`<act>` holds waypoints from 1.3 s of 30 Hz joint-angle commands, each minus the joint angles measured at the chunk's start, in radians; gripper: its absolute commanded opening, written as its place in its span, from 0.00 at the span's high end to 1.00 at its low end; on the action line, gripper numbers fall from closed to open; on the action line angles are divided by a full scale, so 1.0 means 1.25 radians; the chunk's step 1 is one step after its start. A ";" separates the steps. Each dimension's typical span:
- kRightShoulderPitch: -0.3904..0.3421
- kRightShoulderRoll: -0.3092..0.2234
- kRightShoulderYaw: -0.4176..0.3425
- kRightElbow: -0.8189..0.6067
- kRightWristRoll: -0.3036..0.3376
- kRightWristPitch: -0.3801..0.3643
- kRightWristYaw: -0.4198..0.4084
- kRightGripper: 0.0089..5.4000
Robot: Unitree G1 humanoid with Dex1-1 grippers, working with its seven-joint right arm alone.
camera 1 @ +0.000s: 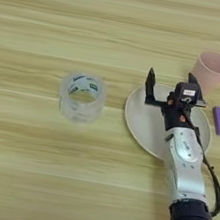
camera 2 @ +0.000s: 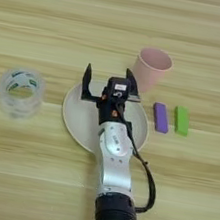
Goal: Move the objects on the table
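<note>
The clear tape roll [camera 2: 20, 92] stands at the far left of the table [camera 2: 21, 168], well apart from everything else. The plate [camera 2: 77, 119] lies at centre. The right gripper [camera 2: 109, 84] is above the plate, fingers spread wide, holding nothing. The pink cup [camera 2: 150, 68] stands just beyond the plate's far-right rim. The purple block [camera 2: 160, 117] and the green block [camera 2: 182, 120] lie side by side to the right of the plate. Hazard: a rightward reach may strike the cup with the right finger and tip it.
</note>
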 commanded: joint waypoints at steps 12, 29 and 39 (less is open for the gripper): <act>-0.078 0.008 -0.004 0.024 0.004 -0.077 -0.011 0.01; -0.084 0.017 -0.004 0.028 0.006 -0.076 -0.018 0.01; -0.087 0.010 -0.012 0.034 0.017 -0.080 -0.009 0.01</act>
